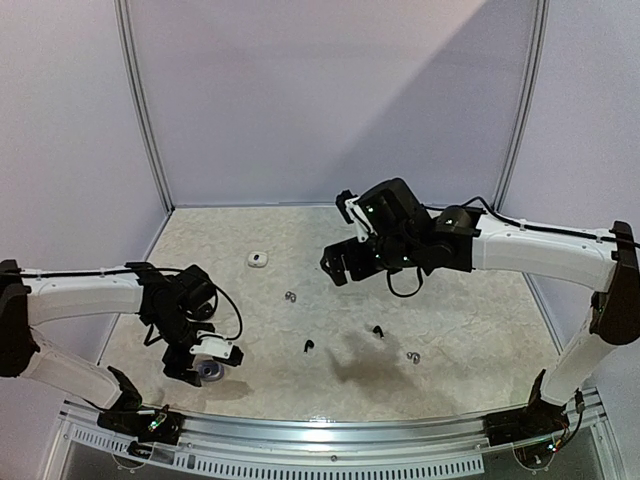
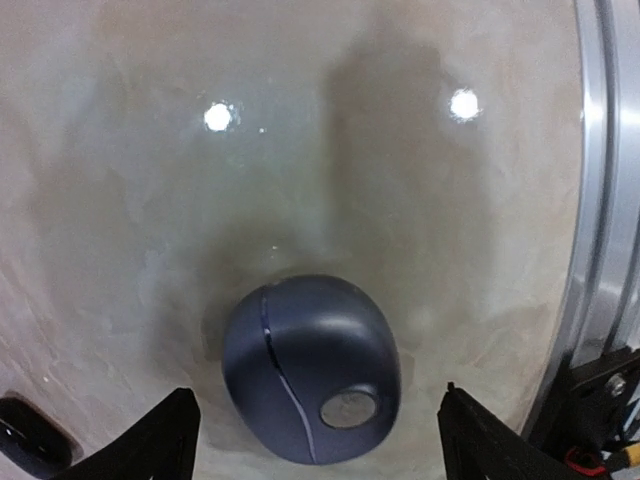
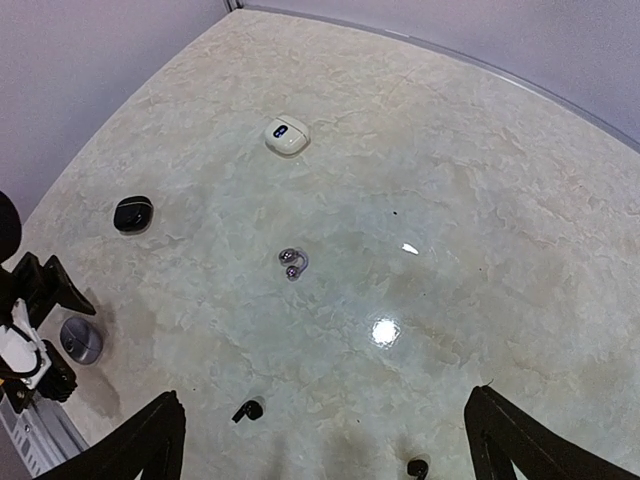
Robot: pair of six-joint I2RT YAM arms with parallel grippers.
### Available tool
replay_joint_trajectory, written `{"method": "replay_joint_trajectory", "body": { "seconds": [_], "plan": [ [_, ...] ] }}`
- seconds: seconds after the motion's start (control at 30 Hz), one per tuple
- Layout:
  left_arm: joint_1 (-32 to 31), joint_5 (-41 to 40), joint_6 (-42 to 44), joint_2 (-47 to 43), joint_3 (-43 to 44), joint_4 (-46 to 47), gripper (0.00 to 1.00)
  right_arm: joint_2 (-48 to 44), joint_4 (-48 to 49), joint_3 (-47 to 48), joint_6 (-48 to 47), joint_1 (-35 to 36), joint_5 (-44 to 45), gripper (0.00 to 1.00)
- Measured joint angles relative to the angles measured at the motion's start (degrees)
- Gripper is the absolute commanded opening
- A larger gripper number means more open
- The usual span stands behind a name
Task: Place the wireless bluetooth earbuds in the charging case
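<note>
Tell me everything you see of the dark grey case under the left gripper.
The dark grey case is pebble-shaped, smooth and plastic-looking, with a curved seam and a round silvery spot. It looks closed. It lies on the table near the front edge, between the fingers of the open left gripper, untouched.

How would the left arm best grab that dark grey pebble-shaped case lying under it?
From straight above, pinching the dark grey case across its two rounded flanks. It lies flat and closed on the table, its domed top offering no edge, and the left gripper hangs open with one finger on either side, so closing there looks simplest.
</note>
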Motion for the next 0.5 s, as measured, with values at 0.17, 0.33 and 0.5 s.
{"method": "replay_joint_trajectory", "body": {
  "seconds": [0.17, 0.33, 0.5],
  "plan": [
    [-0.11, -1.46, -0.22, 4.79, 0.00, 3.61, 0.62, 0.02, -0.04, 0.00, 1.33, 1.51, 1.27, 0.99],
    [-0.35, -0.28, 0.39, 5.53, 0.00, 3.87, 0.38, 0.02, -0.15, 0.00, 2.36, 1.97, 2.23, 0.99],
    [-0.85, 2.40, 0.22, 4.87, -0.39, 3.32, 0.14, 0.02, -0.33, 0.00, 3.10, 2.03, 3.54, 0.99]
  ]
}}
